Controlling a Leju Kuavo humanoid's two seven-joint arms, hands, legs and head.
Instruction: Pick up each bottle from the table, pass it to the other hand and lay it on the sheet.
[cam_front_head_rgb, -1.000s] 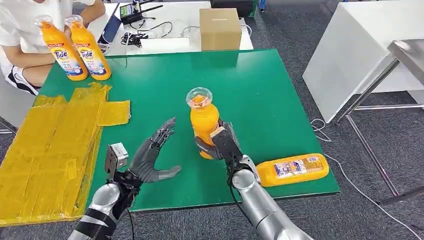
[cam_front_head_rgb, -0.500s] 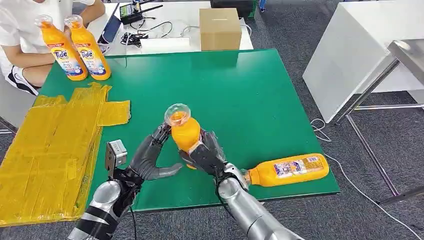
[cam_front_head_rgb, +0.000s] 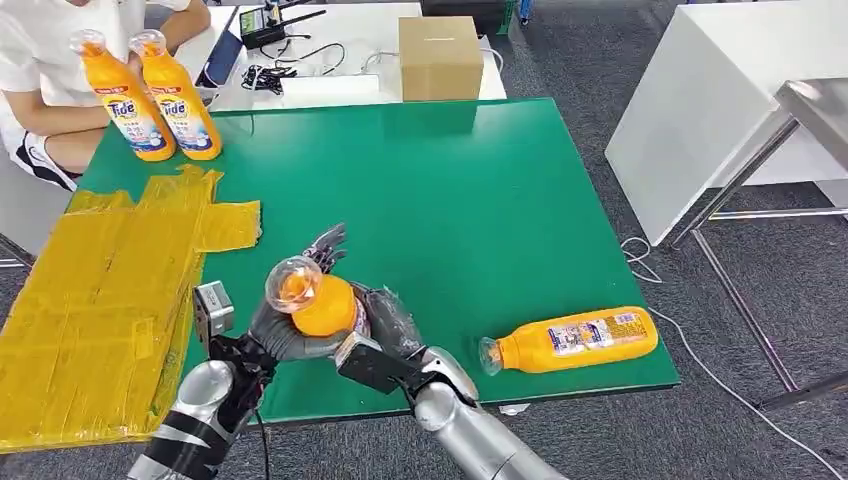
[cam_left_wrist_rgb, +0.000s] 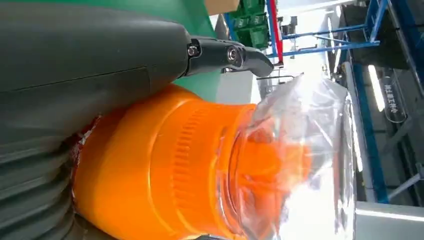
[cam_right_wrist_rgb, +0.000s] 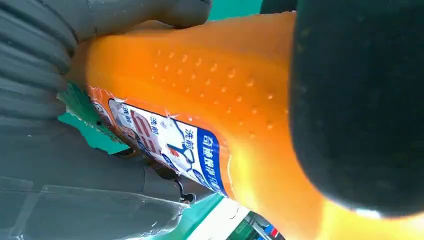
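Carried from mid-worktop toward seven o'clock, the bottle (cam_front_head_rgb: 318, 303) now sits between both hands. Handover step: right hand (cam_front_head_rgb: 385, 335) grips its lower body; left hand (cam_front_head_rgb: 285, 325) is open against the shoulder. Next, judged: left hand closes, right hand releases, left hand carries it to the yellow sheet (cam_front_head_rgb: 100, 290) at nine o'clock. Second bottle (cam_front_head_rgb: 575, 340) lies at four; two bottles (cam_front_head_rgb: 150, 95) stand at eleven beside a person (cam_front_head_rgb: 40, 60). Nothing blocks the path across the worktop (cam_front_head_rgb: 480, 180).

both silver arms come in from below and bend inward, so the two hands meet close in front of the body. the left hand (cam_front_head_rgb: 290, 325) is open against the bottle (cam_front_head_rgb: 318, 303). the right hand (cam_front_head_rgb: 385, 335) grips the same bottle from the opposite side.
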